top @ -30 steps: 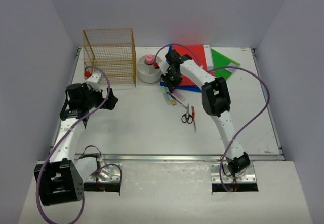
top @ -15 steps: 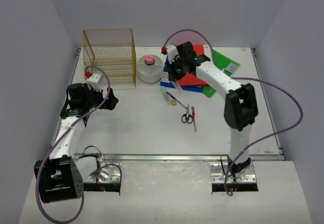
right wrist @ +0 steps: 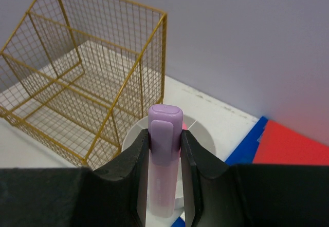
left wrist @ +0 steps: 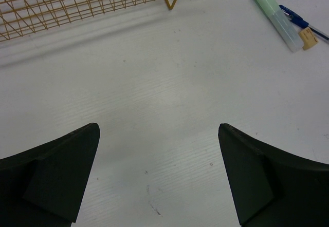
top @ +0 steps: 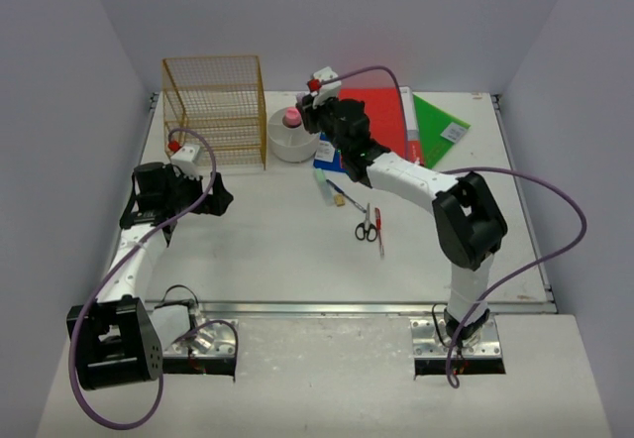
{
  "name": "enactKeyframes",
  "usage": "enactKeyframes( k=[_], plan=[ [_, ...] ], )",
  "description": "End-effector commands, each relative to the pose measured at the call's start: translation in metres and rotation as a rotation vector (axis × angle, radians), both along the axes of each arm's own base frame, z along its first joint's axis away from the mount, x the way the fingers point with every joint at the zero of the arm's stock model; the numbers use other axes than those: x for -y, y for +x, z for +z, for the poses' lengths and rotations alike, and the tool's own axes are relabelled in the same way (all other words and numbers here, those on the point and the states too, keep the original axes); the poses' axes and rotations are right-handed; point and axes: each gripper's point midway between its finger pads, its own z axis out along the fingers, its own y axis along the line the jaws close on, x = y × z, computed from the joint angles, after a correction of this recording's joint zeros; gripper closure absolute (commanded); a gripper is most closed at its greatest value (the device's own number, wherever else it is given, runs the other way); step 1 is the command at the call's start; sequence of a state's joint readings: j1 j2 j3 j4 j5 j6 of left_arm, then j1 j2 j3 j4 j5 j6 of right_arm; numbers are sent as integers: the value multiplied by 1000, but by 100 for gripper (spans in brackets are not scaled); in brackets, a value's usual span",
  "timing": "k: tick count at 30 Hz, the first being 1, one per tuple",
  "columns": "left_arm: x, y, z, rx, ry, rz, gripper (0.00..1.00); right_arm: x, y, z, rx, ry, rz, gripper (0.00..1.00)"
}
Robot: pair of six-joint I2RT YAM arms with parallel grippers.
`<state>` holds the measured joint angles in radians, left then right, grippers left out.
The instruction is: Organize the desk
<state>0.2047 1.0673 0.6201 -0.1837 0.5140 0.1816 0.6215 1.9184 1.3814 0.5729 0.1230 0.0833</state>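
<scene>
The white desk (top: 277,250) holds scattered stationery. My right gripper (top: 313,113) is shut on a purple highlighter (right wrist: 165,116), held upright just above the white round pen holder (top: 292,143); the holder's rim (right wrist: 203,134) shows behind the fingers, with a pink item (top: 291,117) in it. My left gripper (top: 214,198) is open and empty, low over bare desk (left wrist: 164,83) in front of the gold wire rack (top: 213,111). A green highlighter (top: 325,190) and a blue pen (top: 347,198) lie mid-desk; both show in the left wrist view, the highlighter (left wrist: 277,17) and the pen (left wrist: 295,19).
Scissors (top: 368,225) and a red pen (top: 378,230) lie right of centre. Red (top: 386,121), green (top: 436,126) and blue (top: 332,164) folders lie at the back right. The rack (right wrist: 77,83) stands just left of the holder. Pale walls enclose the desk.
My right arm swung left from over the folders to above the white holder, carrying the purple highlighter. The left arm has not moved.
</scene>
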Motion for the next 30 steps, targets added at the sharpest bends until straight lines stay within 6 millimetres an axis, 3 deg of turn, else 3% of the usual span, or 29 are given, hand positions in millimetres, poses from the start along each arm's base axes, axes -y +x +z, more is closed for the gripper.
enactKeyframes(
  k=[1, 8, 17, 23, 27, 28, 30],
  plan=[
    [-2, 14, 23, 73, -8, -2, 0, -3, 4, 34, 210, 191, -50, 100],
    [-2, 15, 22, 71, -7, -2, 0, -11, 3, -4, 185, 192, -47, 100],
    [-5, 15, 15, 58, 8, -1, 0, -19, 17, -15, 225, 198, -55, 100],
    [-6, 17, 14, 54, 11, 0, 0, -23, 23, -35, 238, 181, -54, 91],
    [-6, 16, 13, 47, 19, -7, 0, -23, 26, -46, 251, 160, -60, 79],
    [-6, 15, 11, 41, 23, -6, 0, -21, 23, -47, 247, 156, -58, 71],
    [-8, 15, 12, 44, 28, -1, 0, -18, 14, -44, 229, 140, -36, 67]
  ],
)
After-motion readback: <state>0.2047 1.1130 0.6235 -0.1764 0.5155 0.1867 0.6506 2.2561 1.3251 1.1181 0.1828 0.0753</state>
